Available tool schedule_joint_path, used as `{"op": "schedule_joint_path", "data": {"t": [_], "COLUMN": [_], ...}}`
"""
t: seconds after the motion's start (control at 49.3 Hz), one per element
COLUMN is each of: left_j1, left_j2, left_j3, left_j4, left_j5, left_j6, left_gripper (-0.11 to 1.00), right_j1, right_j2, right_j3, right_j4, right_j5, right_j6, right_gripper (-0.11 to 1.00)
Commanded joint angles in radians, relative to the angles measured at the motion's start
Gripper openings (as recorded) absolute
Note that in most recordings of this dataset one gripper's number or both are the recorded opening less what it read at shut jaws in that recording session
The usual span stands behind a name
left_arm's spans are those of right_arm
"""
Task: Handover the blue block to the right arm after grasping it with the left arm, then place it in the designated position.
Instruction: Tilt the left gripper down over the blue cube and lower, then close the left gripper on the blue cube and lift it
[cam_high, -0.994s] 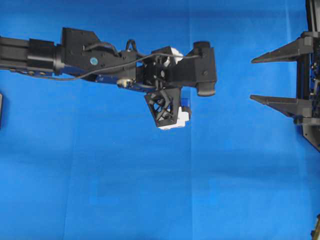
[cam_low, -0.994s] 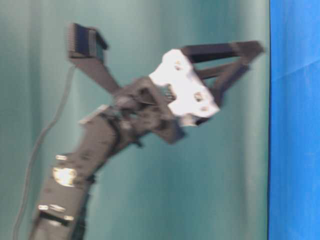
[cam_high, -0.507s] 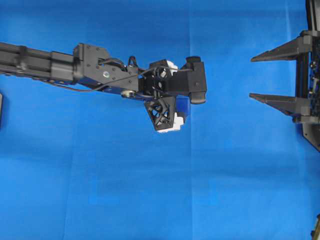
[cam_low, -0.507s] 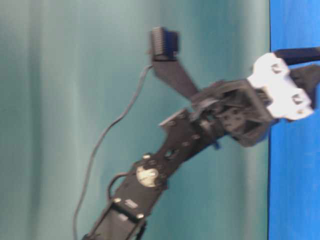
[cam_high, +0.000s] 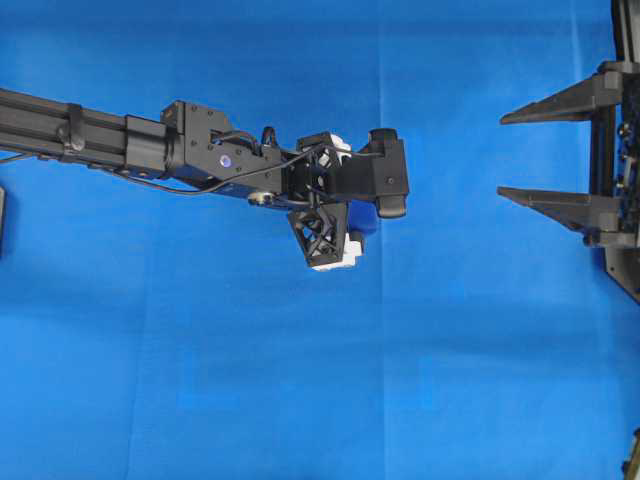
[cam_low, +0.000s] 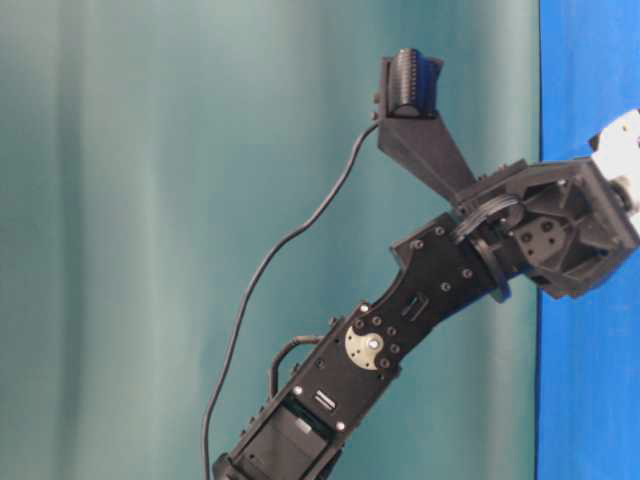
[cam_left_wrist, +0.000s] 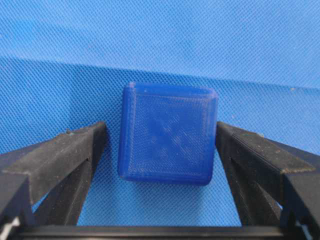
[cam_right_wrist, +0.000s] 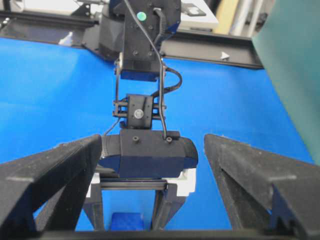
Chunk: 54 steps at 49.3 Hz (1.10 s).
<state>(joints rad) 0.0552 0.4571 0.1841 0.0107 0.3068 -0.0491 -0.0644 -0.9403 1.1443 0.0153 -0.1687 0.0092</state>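
Dark blue against the paler blue cloth, the blue block (cam_left_wrist: 168, 134) sits on the surface (cam_high: 300, 400) squarely between the two black fingers (cam_left_wrist: 65, 157) of the left gripper (cam_left_wrist: 160, 150), with a thin strip of cloth showing on each side, so the jaws stand spread wide and grip nothing yet. In the overhead view the left arm (cam_high: 120, 148) and its wrist camera cover much of the block, which means the left wrist view shows alignment most clearly. The main risk, as a judgement, is an uneven close: if one finger meets the block first, it may push the cube sideways or twist it, leaving a corner grip that would be awkward for the handover. The block's rounded edges and smooth faces suggest it could also squirt forward, away from the rail, if the fingers catch only its near half. From this view it cannot be told whether the fingertips touch the cloth; pressing down further could snag or wrinkle the fabric and shift the block. The right gripper (cam_high: 555, 160) waits well off to the far side, its fingers (cam_right_wrist: 50, 165) likewise spread apart and empty, pointing toward the left gripper. A shallow or skewed grasp now would leave little exposed block for that second gripper to take, and a drop during transfer would be the likely result.
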Motion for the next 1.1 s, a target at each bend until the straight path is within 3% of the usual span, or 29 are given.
{"op": "schedule_joint_path", "data": {"t": [0.0, 0.162, 0.325, 1.075], "left_j1": [-0.003, -0.009, -0.014, -0.017], "left_j2": [-0.018, -0.017, -0.017, -0.048], "left_j3": [-0.011, -0.015, -0.011, -0.009], "left_j4": [0.002, 0.002, 0.002, 0.002], "left_j5": [-0.006, -0.006, -0.008, 0.002], "left_j6": [-0.005, -0.003, 0.002, -0.003], "left_gripper": [0.91, 0.81, 0.45, 0.46], "right_j1": [-0.002, -0.003, -0.005, -0.005], "right_j2": [0.009, 0.012, 0.015, 0.017], "right_j3": [-0.023, -0.025, -0.023, -0.023], "right_j4": [0.002, 0.002, 0.002, 0.002], "right_j5": [-0.003, -0.003, -0.003, -0.003], "right_j6": [0.000, 0.000, 0.000, 0.000], "right_gripper": [0.96, 0.96, 0.96, 0.96]}}
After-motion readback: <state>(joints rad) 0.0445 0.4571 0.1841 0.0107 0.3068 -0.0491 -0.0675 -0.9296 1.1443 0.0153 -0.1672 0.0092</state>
